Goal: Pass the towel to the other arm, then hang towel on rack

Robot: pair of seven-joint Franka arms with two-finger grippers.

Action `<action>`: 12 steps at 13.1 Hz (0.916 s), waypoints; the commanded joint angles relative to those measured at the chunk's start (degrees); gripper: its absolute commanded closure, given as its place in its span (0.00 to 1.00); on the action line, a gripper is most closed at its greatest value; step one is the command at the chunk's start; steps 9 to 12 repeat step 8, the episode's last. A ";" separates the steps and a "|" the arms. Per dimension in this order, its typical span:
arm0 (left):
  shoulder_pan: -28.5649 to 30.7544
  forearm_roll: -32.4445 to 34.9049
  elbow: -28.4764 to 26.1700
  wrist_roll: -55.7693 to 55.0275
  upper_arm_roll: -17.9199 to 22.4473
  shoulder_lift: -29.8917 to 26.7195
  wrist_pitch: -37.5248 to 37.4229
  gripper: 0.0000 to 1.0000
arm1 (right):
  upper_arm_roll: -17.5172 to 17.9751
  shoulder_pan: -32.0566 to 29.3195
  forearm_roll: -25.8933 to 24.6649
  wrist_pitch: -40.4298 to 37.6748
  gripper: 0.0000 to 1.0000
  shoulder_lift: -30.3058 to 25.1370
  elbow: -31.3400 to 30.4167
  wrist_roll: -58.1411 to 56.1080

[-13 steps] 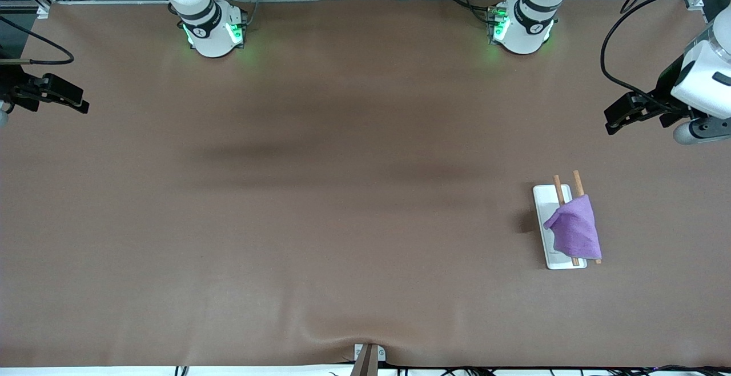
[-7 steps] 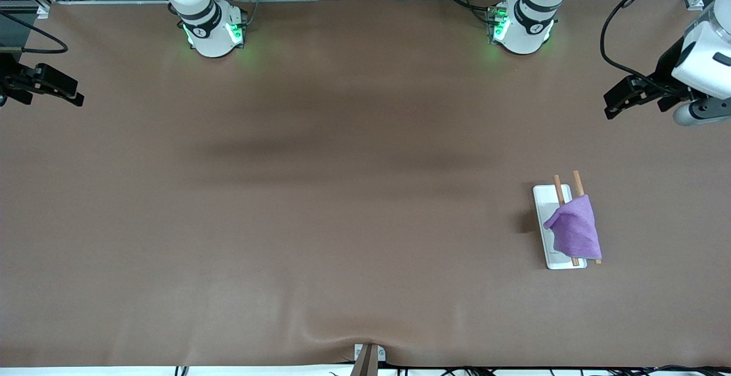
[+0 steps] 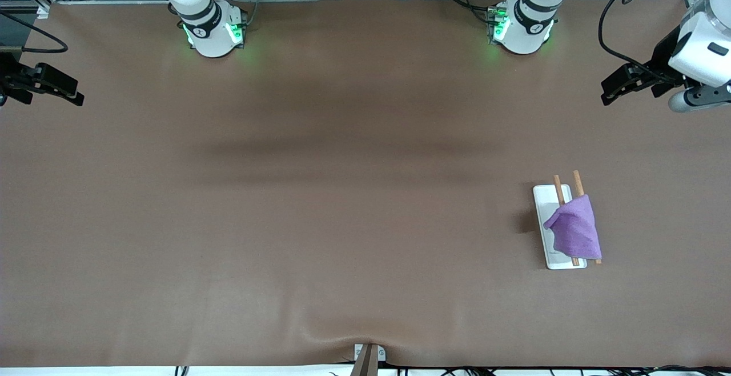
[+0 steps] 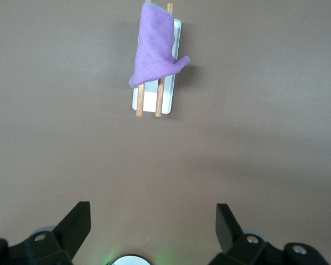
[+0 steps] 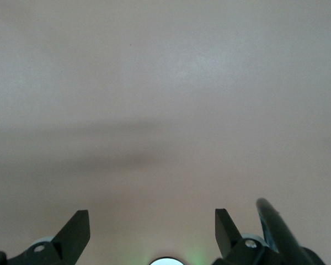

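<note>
The lilac-purple towel (image 3: 574,231) hangs draped over the two wooden rods of the rack (image 3: 545,196), whose white base lies on the table toward the left arm's end. Both show in the left wrist view: the towel (image 4: 152,48) and the rack (image 4: 145,102). My left gripper (image 3: 609,94) is open and empty, up in the air over the table's edge at the left arm's end, well apart from the rack; its own view shows it too (image 4: 153,221). My right gripper (image 3: 71,95) is open and empty over the table's edge at the right arm's end, also in its own view (image 5: 152,223).
The brown table mat (image 3: 342,193) covers the whole table. A small metal bracket (image 3: 368,356) sits at the table's edge nearest the front camera. Both arm bases (image 3: 212,30) stand along the edge farthest from it.
The left gripper has drawn farther away from the rack toward the table's edge. The right gripper shifted slightly outward a second ago, then stayed still. The towel has not moved.
</note>
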 commanded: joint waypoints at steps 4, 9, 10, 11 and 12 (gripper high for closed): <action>-0.49 -0.19 -0.52 5.46 2.04 -1.97 0.26 0.00 | 0.72 -1.04 0.34 -0.65 0.00 -0.52 0.13 -0.26; -0.58 -0.11 0.89 5.19 1.86 -1.44 -0.26 0.00 | 0.72 -1.04 0.34 -0.56 0.00 -0.34 0.13 -0.26; -0.58 -0.11 0.89 5.19 1.86 -1.44 -0.26 0.00 | 0.72 -1.04 0.34 -0.56 0.00 -0.34 0.13 -0.26; -0.58 -0.11 0.89 5.19 1.86 -1.44 -0.26 0.00 | 0.72 -1.04 0.34 -0.56 0.00 -0.34 0.13 -0.26; -0.58 -0.11 0.89 5.19 1.86 -1.44 -0.26 0.00 | 0.72 -1.04 0.34 -0.56 0.00 -0.34 0.13 -0.26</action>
